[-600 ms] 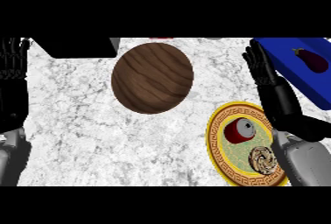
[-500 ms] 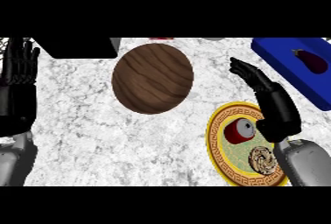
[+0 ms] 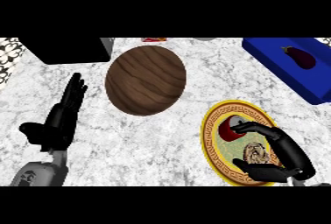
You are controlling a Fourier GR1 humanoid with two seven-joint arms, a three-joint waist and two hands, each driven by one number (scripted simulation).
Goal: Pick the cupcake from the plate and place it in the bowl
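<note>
The right hand (image 3: pixel 279 153) is reaching over the yellow-rimmed plate (image 3: pixel 213 135) at the near right of the marble counter (image 3: pixel 161 144), its fingers and thumb spread open on either side of the cupcake (image 3: pixel 256 153). The cupcake is sitting on the near part of the plate, brownish on top, partly hidden by the hand. Just beyond it on the same plate a red and white item (image 3: pixel 229 129) is lying, touching the fingertips. The wooden bowl (image 3: pixel 146 80) is standing left of the plate and farther off, apart from it. The left hand (image 3: pixel 59 120) is resting at the near left with straight, released fingers pointing up. A blue tray (image 3: pixel 278 57) at the far right is holding an eggplant (image 3: pixel 299 56). A black box (image 3: pixel 65 49) is standing at the far left. No writing is readable anywhere.
</note>
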